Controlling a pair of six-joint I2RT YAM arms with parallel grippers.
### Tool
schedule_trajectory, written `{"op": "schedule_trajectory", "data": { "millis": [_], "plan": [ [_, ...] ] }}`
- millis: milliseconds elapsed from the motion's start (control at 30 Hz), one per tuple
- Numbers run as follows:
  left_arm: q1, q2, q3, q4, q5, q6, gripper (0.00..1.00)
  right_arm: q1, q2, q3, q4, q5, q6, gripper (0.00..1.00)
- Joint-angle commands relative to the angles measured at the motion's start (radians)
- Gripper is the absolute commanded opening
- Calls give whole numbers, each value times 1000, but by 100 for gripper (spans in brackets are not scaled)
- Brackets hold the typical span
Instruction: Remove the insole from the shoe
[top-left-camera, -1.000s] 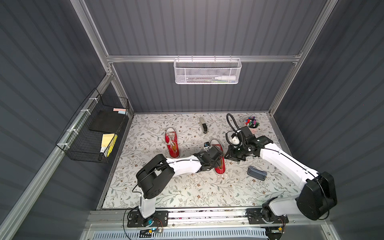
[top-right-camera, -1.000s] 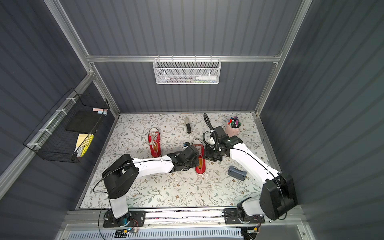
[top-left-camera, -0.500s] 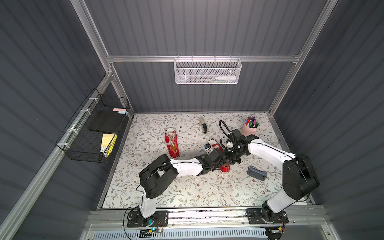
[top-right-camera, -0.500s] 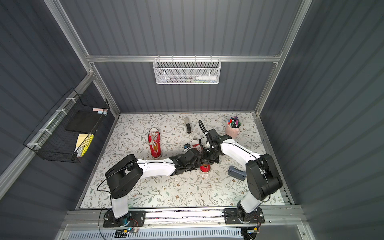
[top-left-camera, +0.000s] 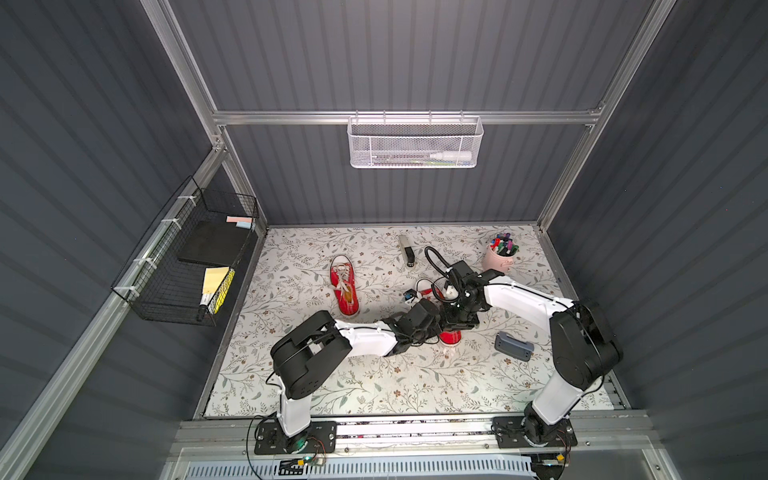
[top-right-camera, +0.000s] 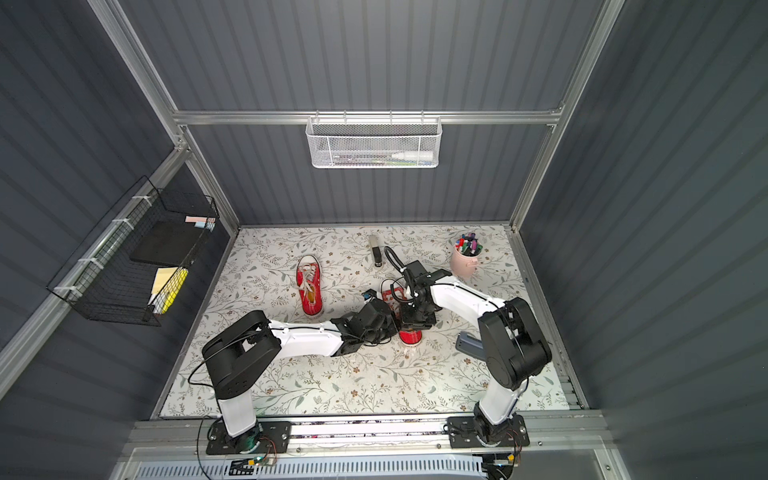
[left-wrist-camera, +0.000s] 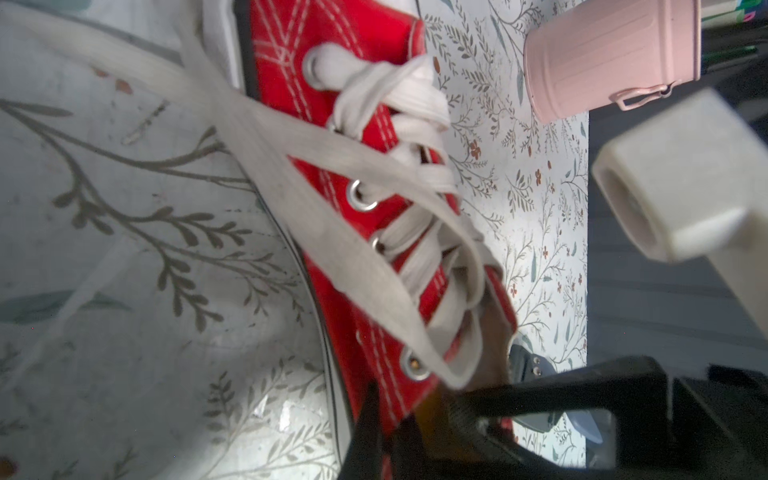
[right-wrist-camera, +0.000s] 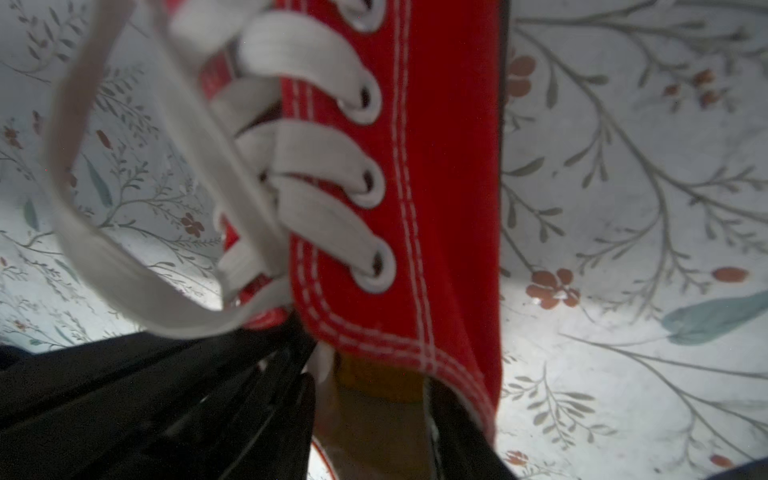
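- Top views: the shoe (top-left-camera: 451, 336) lies near the middle of the tabletop (top-left-camera: 374, 386). Its long axis runs front to back, heel toward the robot bases. Only the toe cap and heel rim show in both top views. The rest is hidden under the left gripper (top-left-camera: 432, 321) and right gripper (top-left-camera: 455, 322).
- Left wrist: the left gripper is clenched on the shoe's side wall at the collar. The laces (left-wrist-camera: 374, 232) hang loose.
- Right wrist: the right gripper's fingers (right-wrist-camera: 453, 432) stand apart in the shoe opening, either side of the tan insole (right-wrist-camera: 365, 424). The view is blurred, so I cannot tell whether they grasp it.

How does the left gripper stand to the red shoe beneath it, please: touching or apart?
Touching. The left wrist view shows the left gripper shut on the red shoe, its fingers pressing the canvas edge from both sides.
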Motion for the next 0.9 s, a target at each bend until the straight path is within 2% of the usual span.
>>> {"op": "schedule_trajectory", "data": {
  "millis": [0,167,333,600,867],
  "plan": [
    [4,-9,-23,75,84,21,0,29,79,-1,-28,64,-40,48],
    [35,-37,-68,112,115,30,0,50,147,-16,-15,141,-15,43],
    [54,-67,-76,93,150,69,0,56,213,-6,-10,190,-4,33],
    [62,-93,-100,50,182,106,0,47,179,41,-33,207,3,1],
    [62,-90,-87,-16,179,151,0,38,34,100,-63,58,54,0]
  ]
}}
